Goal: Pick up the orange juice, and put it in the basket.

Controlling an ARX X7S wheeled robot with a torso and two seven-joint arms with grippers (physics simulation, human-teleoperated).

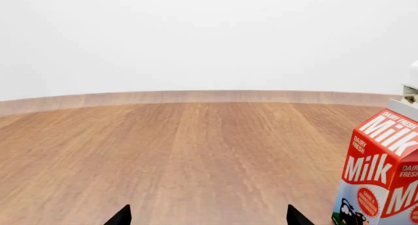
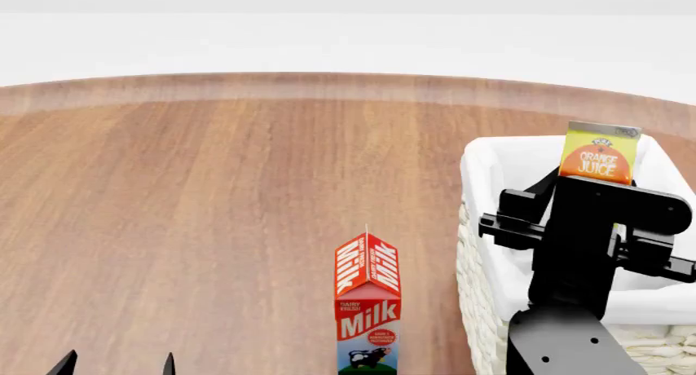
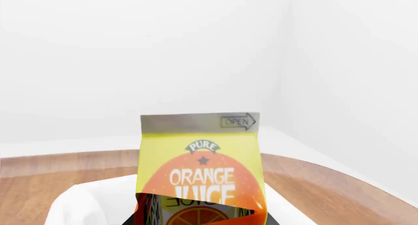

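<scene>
Your right arm's black gripper [image 2: 596, 197] is holding the tall yellow-and-orange gable-top orange juice carton [image 2: 599, 154] upright above the large cream-white woven wicker basket [image 2: 475, 269], whose white cloth liner is folding over its rim at the right edge of the brown wooden tabletop [image 2: 218, 212]. In the head view the carton is standing out above the arm, over the basket's far side; whether it is touching the liner cannot be told, since the arm is hiding its lower half. The right wrist view is showing the same carton [image 3: 201, 161] close up, its "ORANGE JUICE" lettering facing the camera and its base clasped in the dark gripper, with the basket's white liner [image 3: 78, 205] beneath it. The red-and-white gable-top milk carton [image 2: 367, 306] is standing upright on the table just beside the basket's left wall, apart from it. Your left gripper [image 2: 116, 364] is hanging low near the table's near edge, its two black fingertips spread apart and grasping nothing, with the milk carton [image 1: 382, 171] off to one side
</scene>
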